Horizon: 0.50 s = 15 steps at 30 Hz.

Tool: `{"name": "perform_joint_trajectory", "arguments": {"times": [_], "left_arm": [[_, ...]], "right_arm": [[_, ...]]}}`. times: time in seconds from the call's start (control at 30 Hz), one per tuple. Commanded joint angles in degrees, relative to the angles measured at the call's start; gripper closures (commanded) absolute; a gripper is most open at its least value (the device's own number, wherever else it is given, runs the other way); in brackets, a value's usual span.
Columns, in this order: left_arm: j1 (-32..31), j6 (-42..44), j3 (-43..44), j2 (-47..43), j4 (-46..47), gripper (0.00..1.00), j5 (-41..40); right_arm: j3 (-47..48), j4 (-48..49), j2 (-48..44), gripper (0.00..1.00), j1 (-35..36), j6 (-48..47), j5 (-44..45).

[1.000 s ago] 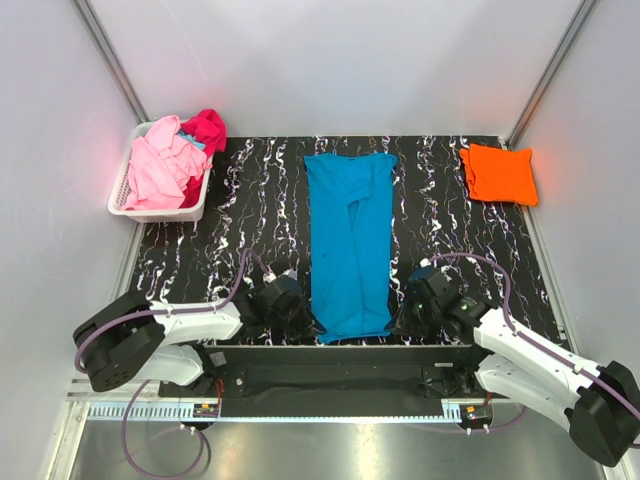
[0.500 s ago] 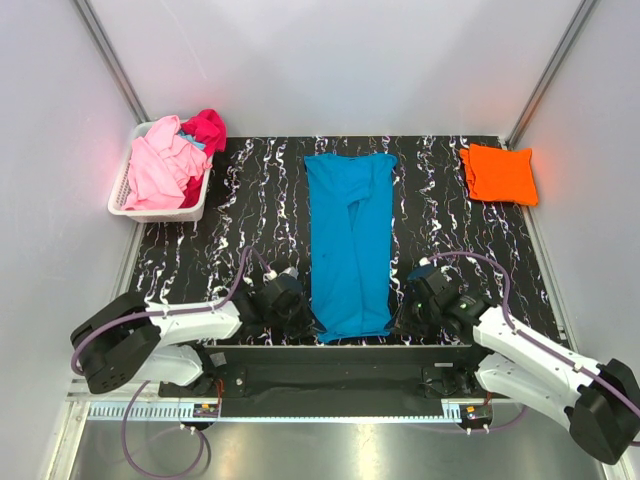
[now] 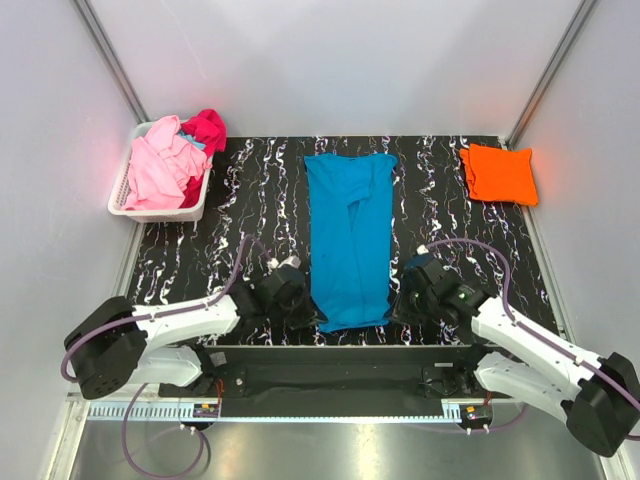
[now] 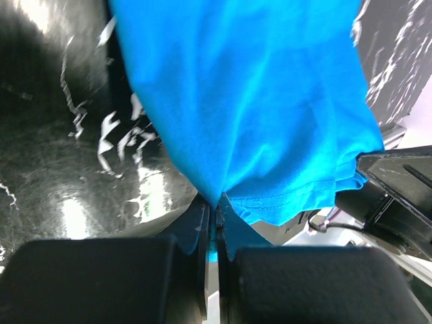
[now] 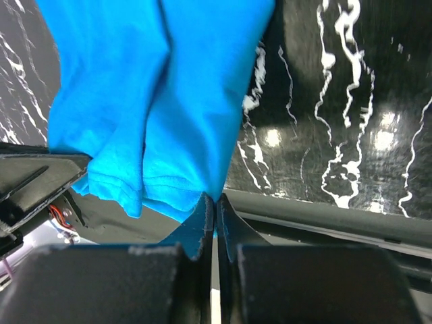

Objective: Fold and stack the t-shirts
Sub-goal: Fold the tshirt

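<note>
Since the earlier frames, both grippers have been drawn a little way in from the near edge of the table (image 3: 250, 220). The near hem of the turquoise t-shirt (image 3: 350, 240) has been carried with them and now sits slightly farther in.

Nearest the arm bases, the left gripper (image 3: 312, 314) is clamped on the hem's near left corner. In the left wrist view its jaws (image 4: 217, 216) are pressed together, with blue cloth pinched between them. The right gripper (image 3: 396, 310) is held at the opposite corner. In the right wrist view its jaws (image 5: 214, 209) are likewise closed on a fold of the same cloth (image 5: 155, 94). Between the two grippers the hem (image 4: 270, 135) is gathered into soft folds and is lifted just clear of the black marbled surface.

Beyond the grippers, the turquoise t-shirt is laid lengthwise down the middle of the table as a narrow strip, with its sides turned in. Its far end lies flat near the far edge.

At the far right corner an orange t-shirt (image 3: 498, 173) is seen, folded into a rough square and well apart from the blue one. At the far left corner a white slatted basket (image 3: 122, 195) is set. A pink t-shirt (image 3: 158, 168) is heaped in it, and a magenta t-shirt (image 3: 207, 128) is bunched behind that.
</note>
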Motion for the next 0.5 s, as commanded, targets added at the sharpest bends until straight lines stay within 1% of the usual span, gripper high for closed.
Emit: {"name": "perform_joint_trajectory", "arguments": {"times": [0.0, 0.1, 0.2, 0.27, 0.37, 0.43, 0.47], "left_arm": [[0.07, 3.69, 6.03, -0.59, -5.91, 1.00, -5.23], [0.86, 4.83, 9.73, 1.43, -8.90, 1.00, -7.51], [3.14, 5.98, 12.28, 3.10, -10.40, 1.00, -8.48], [5.87, 7.29, 13.35, 4.69, -10.75, 1.00, -8.40], [10.17, 10.02, 16.24, 7.58, -10.66, 1.00, -7.70], [13.15, 12.55, 19.40, 9.34, -10.75, 1.00, -6.56], [14.04, 13.62, 22.20, 11.87, -10.66, 1.00, -6.12]], "right_arm": [[5.47, -2.18, 1.88, 1.00, 0.22, -3.54, 6.64], [9.68, -2.36, 5.04, 1.00, 0.22, -6.44, 9.56], [14.78, -2.44, 9.00, 1.00, 0.22, -10.48, 13.51], [18.98, -2.27, 11.37, 1.00, 0.14, -13.56, 16.92], [24.89, -1.83, 18.48, 1.00, -0.13, -17.51, 20.79], [28.74, -0.69, 21.39, 1.00, -1.00, -20.14, 21.86], [29.90, -0.16, 24.10, 1.00, -1.44, -20.86, 23.17]]}}
